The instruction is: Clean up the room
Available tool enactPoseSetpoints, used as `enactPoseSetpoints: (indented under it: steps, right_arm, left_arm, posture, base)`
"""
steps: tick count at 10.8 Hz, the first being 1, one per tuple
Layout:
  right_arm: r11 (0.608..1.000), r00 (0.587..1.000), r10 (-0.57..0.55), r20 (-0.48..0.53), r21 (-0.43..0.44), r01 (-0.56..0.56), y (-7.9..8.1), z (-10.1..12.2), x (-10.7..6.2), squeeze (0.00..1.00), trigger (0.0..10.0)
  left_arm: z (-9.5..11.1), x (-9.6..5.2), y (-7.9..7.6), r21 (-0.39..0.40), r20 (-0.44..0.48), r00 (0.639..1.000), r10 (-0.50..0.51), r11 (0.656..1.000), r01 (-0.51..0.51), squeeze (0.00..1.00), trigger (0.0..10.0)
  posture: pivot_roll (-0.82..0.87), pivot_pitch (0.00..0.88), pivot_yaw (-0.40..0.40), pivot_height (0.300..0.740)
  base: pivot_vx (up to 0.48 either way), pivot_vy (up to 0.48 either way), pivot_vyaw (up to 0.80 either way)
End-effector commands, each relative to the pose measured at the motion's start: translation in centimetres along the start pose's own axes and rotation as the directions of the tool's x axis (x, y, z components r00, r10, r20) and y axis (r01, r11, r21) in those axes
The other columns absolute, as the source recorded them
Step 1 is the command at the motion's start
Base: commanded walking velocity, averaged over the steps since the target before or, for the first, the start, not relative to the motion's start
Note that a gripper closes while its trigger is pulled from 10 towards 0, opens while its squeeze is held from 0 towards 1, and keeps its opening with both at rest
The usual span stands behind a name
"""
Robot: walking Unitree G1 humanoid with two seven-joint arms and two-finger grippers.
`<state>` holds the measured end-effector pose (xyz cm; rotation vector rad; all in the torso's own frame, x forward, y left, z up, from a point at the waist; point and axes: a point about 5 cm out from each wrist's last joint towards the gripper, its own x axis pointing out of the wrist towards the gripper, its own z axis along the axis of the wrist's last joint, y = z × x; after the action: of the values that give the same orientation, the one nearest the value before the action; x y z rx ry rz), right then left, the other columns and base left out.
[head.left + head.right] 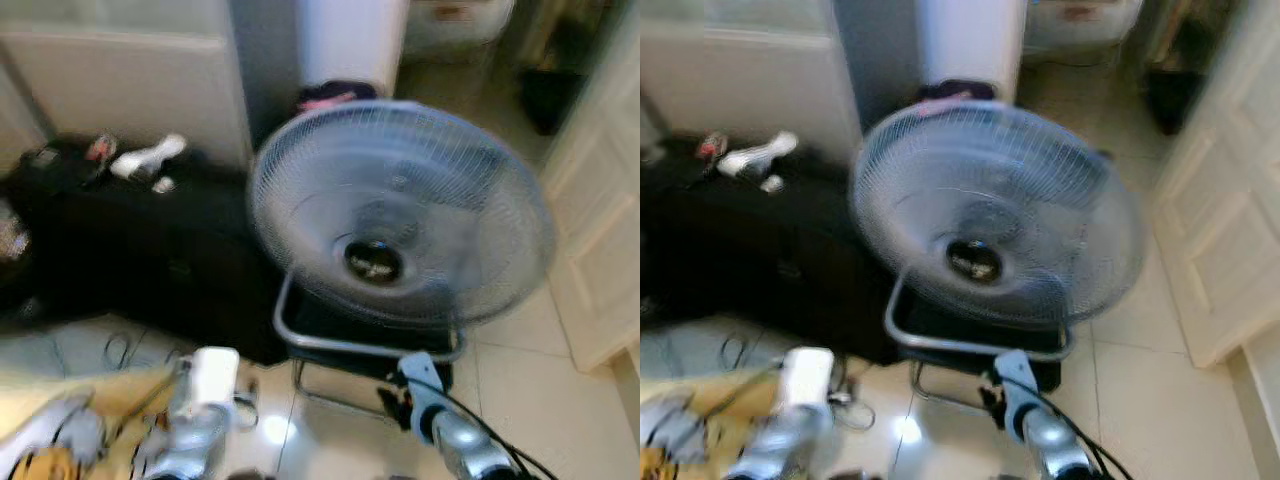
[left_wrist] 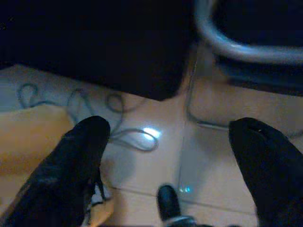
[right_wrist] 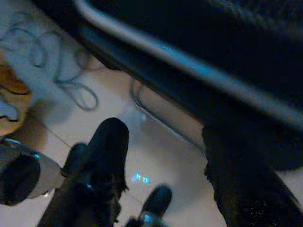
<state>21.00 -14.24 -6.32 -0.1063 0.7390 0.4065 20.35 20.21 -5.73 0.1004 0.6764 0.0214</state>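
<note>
A grey floor fan (image 1: 400, 215) stands on the tiled floor, its round grille tilted up towards me on a metal tube stand (image 1: 360, 348). Both arms reach down in front of it. My left gripper (image 2: 170, 156) is open, its fingers (image 2: 71, 165) spread wide over the tiles beside a yellow cloth (image 2: 28, 142) and a looped grey cable (image 2: 132, 139). On the right, my right gripper (image 3: 165, 161) is open too, hanging well above the floor close to the fan's stand (image 3: 189, 66). Nothing is between either pair of fingers.
A large black bag (image 1: 130, 250) lies left of the fan with small white items (image 1: 148, 157) on top. Behind the fan stand a white bin (image 1: 350, 45) and a cabinet (image 1: 120, 70). A white door (image 1: 600, 230) closes the right side.
</note>
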Motion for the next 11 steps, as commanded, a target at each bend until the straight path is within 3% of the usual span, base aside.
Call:
enactPoseSetpoints:
  steps: [1,2,3,6,8,9,10,11]
  right_arm:
    - [0.999,0.997,0.034,0.072,-0.036,-0.032,0.0,1.2,0.0,1.00,10.0]
    - [0.992,0.987,0.097,0.130,-0.096,-0.085,0.7,2.3,0.1,1.00,10.0]
    - [0.985,0.970,0.122,0.209,-0.148,-0.092,1.4,4.3,0.3,1.00,10.0]
    - [0.959,0.931,0.237,0.279,-0.221,-0.178,3.5,8.6,1.5,1.00,10.0]
    - [0.970,0.903,0.228,0.365,-0.163,-0.179,3.8,10.5,1.2,1.00,10.0]
    - [0.989,0.876,0.150,0.458,-0.062,-0.137,2.9,11.4,-0.1,1.00,10.0]
    - [0.996,0.853,0.083,0.515,-0.012,-0.089,2.1,11.1,-1.8,1.00,10.0]
    - [0.998,0.839,-0.058,0.541,0.064,0.028,0.2,10.1,-3.9,1.00,10.0]
  left_arm:
    - [-0.2,-0.6,1.7,-0.008,0.028,0.999,0.031,0.999,-0.031,0.00,10.0]
    - [0.9,-1.3,2.9,0.023,0.124,0.989,0.074,0.997,-0.077,0.00,10.0]
    - [2.8,-2.3,3.7,-0.045,0.217,0.970,0.112,0.994,-0.104,0.00,10.0]
    - [5.9,-4.5,3.6,-0.081,0.338,0.928,0.156,0.987,-0.137,0.00,10.0]
    - [7.6,-5.1,2.5,-0.081,0.363,0.920,0.148,0.989,-0.128,0.00,10.0]
    - [8.7,-5.6,1.7,-0.083,0.367,0.920,0.140,0.990,-0.118,0.00,10.0]
    - [9.4,-6.2,1.4,-0.080,0.398,0.908,0.133,0.991,-0.110,0.00,10.0]
    - [10.6,-6.8,0.9,-0.053,0.465,0.876,0.129,0.992,-0.118,0.00,10.0]
  posture:
    - [-0.01,0.000,0.026,0.740]
    - [-0.01,0.000,0.029,0.740]
    - [0.00,0.000,0.026,0.740]
    - [0.07,0.000,-0.024,0.740]
    - [0.07,0.000,-0.026,0.740]
    - [0.05,0.000,0.005,0.740]
    - [0.03,0.000,0.020,0.740]
    - [0.01,0.000,0.027,0.740]
  base:
    - [0.000,0.000,0.80]
    - [0.000,0.000,0.80]
    - [0.000,0.000,0.80]
    - [0.000,0.000,0.80]
    - [0.000,0.000,0.80]
    - [0.000,0.000,0.80]
    - [0.000,0.000,0.80]
    - [0.000,0.000,0.80]
